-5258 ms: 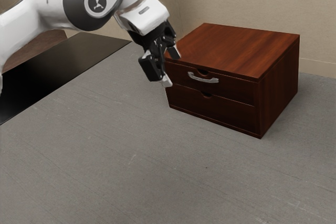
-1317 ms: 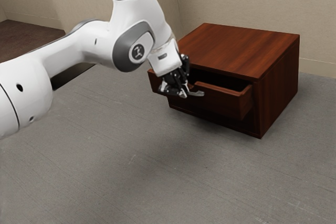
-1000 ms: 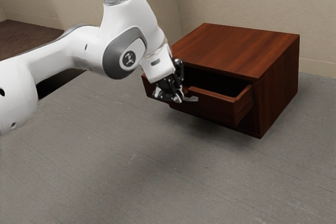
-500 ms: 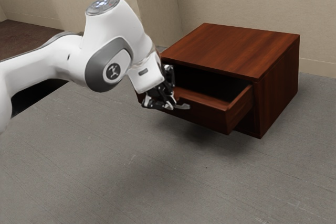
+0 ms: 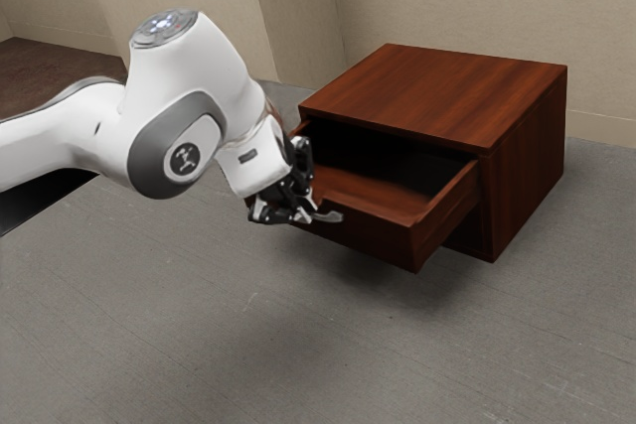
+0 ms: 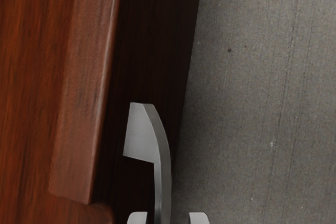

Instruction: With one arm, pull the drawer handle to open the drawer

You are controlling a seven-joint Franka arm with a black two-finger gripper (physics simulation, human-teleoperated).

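Jaws grip handle [image 6: 147,137], close in wrist view; exterior shows drawer [image 5: 383,211] open.

Drawer [image 5: 373,240] projects from cabinet [image 5: 447,96] toward the exterior view's left; gripper [image 5: 296,213] sits at its front handle [image 5: 328,215], apparently clasping it.

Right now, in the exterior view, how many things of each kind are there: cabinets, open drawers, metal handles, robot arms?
Wooden cabinet: 1
Open drawer: 1
Metal handle: 1
Robot arm: 1
Total: 4
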